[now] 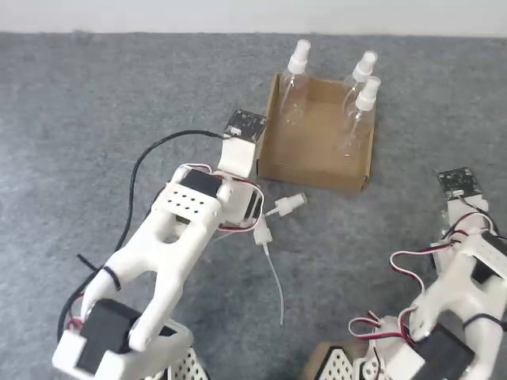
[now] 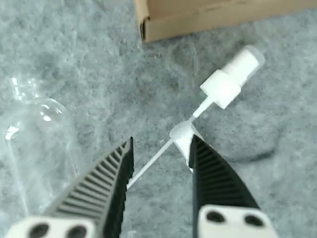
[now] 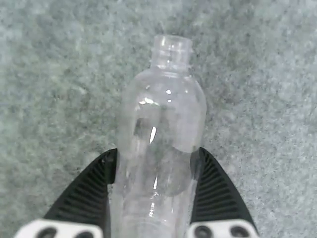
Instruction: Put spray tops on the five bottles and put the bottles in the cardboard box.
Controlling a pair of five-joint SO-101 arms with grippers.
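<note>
Capping step: the left gripper (image 2: 162,144) gapes around a spray top (image 2: 230,79), gripping nothing; the right gripper (image 3: 157,154) clamps an uncapped bottle (image 3: 166,114). Next, I'd say, pinch that top squarely.

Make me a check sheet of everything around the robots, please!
Surface: grey carpet, flat.
Job's things: cardboard box holding three topped bottles; two loose spray tops on the carpet beside it; one open-necked bottle; another clear bottle lying by the left gripper.
Clutter: nothing seen.
Grippers: left gripper open over a loose spray top's tube; right gripper shut on the open-necked bottle.
Cables: black cable looping by the left arm; red and white wires on the right arm.
Surroundings: pale strip beyond the carpet.
</note>
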